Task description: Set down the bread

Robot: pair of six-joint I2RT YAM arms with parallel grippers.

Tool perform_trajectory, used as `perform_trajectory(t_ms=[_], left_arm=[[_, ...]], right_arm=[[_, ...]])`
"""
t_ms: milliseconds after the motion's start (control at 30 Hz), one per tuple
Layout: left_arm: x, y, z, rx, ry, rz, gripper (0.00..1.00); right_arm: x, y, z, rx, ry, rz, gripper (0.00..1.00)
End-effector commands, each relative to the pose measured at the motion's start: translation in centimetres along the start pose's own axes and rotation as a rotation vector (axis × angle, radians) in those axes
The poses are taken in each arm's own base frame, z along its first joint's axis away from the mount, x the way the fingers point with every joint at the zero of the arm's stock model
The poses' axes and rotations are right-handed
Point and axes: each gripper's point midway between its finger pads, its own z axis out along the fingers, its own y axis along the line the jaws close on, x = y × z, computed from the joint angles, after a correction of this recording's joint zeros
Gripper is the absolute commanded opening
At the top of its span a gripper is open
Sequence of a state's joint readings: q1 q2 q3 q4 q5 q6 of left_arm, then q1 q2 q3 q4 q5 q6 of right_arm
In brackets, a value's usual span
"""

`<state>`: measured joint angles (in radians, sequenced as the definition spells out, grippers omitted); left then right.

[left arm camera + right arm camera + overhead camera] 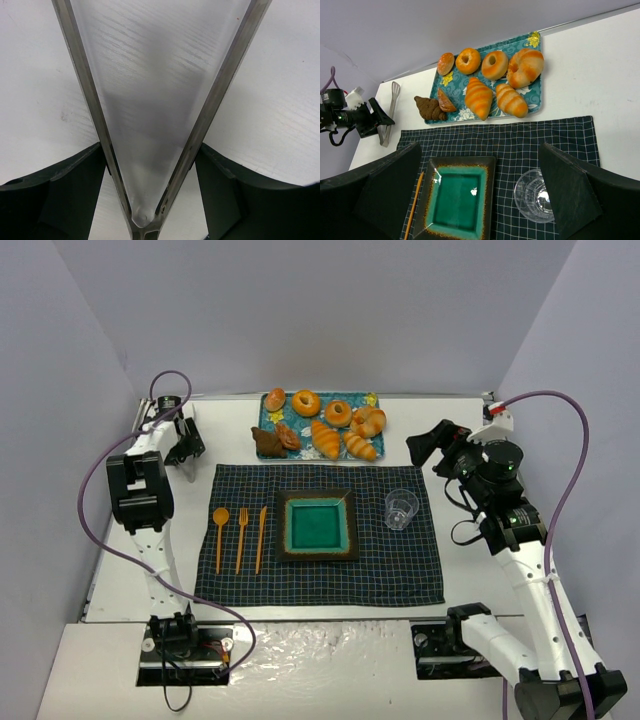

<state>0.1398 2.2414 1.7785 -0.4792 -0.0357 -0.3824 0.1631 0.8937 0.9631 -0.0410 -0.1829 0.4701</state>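
The bread (266, 443) (428, 108) is a dark chocolate-brown ridged pastry lying at the left end of the teal floral tray (303, 426) (454, 87), half over its edge. Far left of it, my left gripper (185, 445) (151, 147) points down at the table, its fingers pressed against both arms of the metal tongs (95, 100) (391, 107). My right gripper (430, 445) hangs open above the right side of the placemat, holding nothing.
The tray also holds golden croissants (479, 97), ring-shaped breads (468, 60) and a small reddish-brown roll (445, 100). On the checked placemat (320, 580) sit a teal square plate (318, 497), a clear glass (401, 508) and orange cutlery (240, 538).
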Motion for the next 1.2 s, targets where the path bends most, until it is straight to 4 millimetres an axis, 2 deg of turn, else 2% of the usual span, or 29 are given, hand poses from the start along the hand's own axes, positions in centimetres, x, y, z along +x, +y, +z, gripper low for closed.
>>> perform_trajectory(t_ms=[0,200,400,800,1167], left_arm=[[2.3,0.6,0.5,0.007,0.069,-0.034,0.65],[2.6,0.6,0.3,0.03,0.071,-0.051,0.64],[1.3,0.2,-1.5,0.052,0.021,-0.069,0.64],[0.6,-0.2,-4.1,0.065,-0.019,-0.068,0.6],[-0.5,-0.9,-8.5,0.041,-0.088,-0.035,0.59]], right_arm=[[-2.5,1.0,-0.2,-0.034,-0.098,-0.006,1.0],[-2.6,1.0,-0.3,-0.035,-0.1,-0.004,1.0],[-2.3,1.0,-0.1,-0.035,-0.09,0.001,1.0],[-2.2,1.0,-0.4,-0.038,-0.092,0.011,1.0],[-1.9,0.9,-0.7,-0.04,-0.093,0.015,1.0]])
